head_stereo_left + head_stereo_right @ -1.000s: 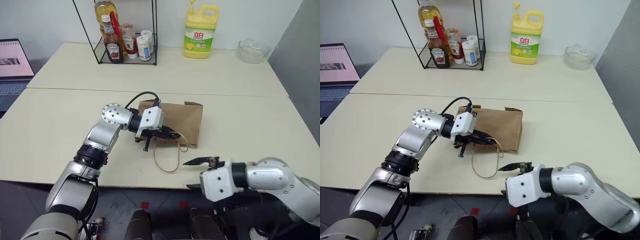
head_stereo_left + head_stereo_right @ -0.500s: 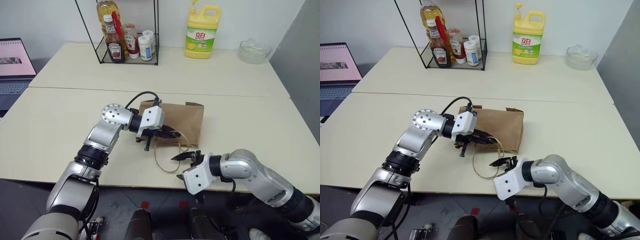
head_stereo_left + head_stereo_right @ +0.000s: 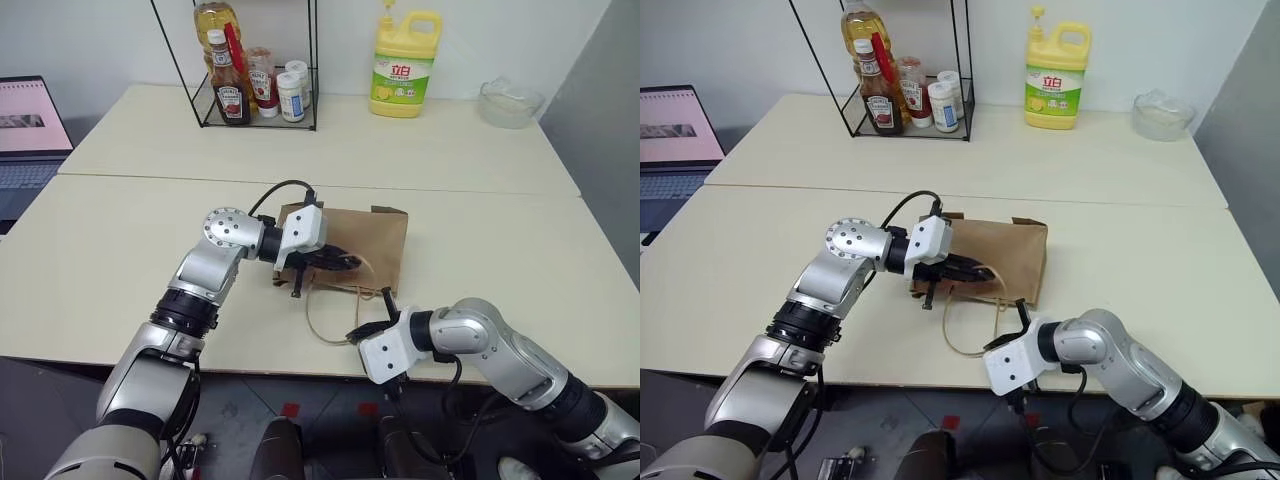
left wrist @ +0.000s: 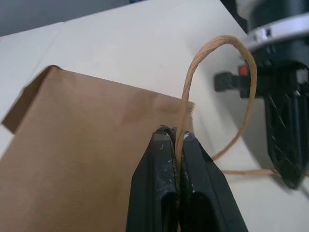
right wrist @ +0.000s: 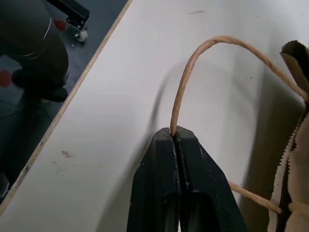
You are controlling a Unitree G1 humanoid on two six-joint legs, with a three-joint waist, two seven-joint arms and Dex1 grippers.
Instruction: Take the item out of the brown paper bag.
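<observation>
The brown paper bag (image 3: 355, 245) lies flat on the near table (image 3: 100, 270), roughly at its centre, with its mouth turned toward 6 o'clock and its folded bottom toward 12 o'clock. The left gripper (image 3: 345, 264) reaches in from 9 o'clock over the bag's mouth edge, and in the left wrist view its jaws are pressed together on one tan cord handle (image 4: 207, 77), which rises from between them in an arch above the bag's paper. The right gripper (image 3: 372, 325) sits near the table's front edge at about 6 o'clock from the bag, and in the right wrist view its jaws are pinched tight on the other cord handle (image 5: 193, 72), the loop curving up and back to the bag's serrated rim. That lower loop lies out over the table between the bag and the right gripper. The bag's inside cannot be seen, so the item cannot be placed. On the far table (image 3: 420, 140), at 12 o'clock, stands a yellow detergent jug (image 3: 402, 62); toward 11 o'clock a black wire rack (image 3: 250, 70) holds sauce bottles and jars, and at 1 o'clock sits a clear glass bowl (image 3: 508, 102). A laptop (image 3: 28, 130) is open at 10 o'clock.
</observation>
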